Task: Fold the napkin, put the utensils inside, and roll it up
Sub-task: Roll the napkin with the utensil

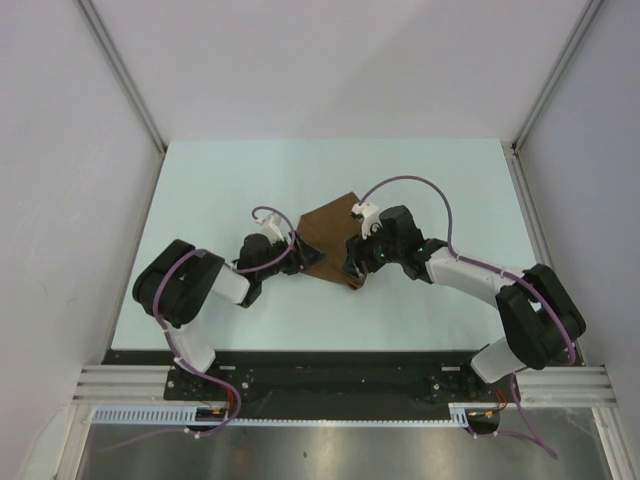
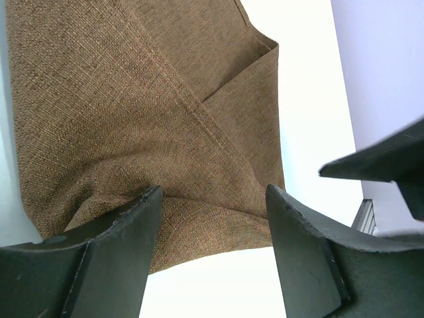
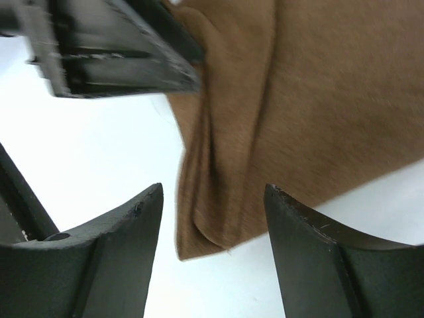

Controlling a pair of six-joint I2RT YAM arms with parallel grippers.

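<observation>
1. Top external: left gripper, jaws apart, at the left edge of the brown woven cloth napkin, mid pale-blue table.
2. Right gripper, jaws apart, over napkin's near-right corner.
3. Tip: pinch all layers at once, keep fold edges aligned.

Pale blue-green table, one folded brown napkin flat near its middle.

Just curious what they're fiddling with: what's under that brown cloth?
The napkin lies on the table, folded with one layer over another. Only cloth and bare table show; whatever is beneath it or inside the folds is covered.
</observation>
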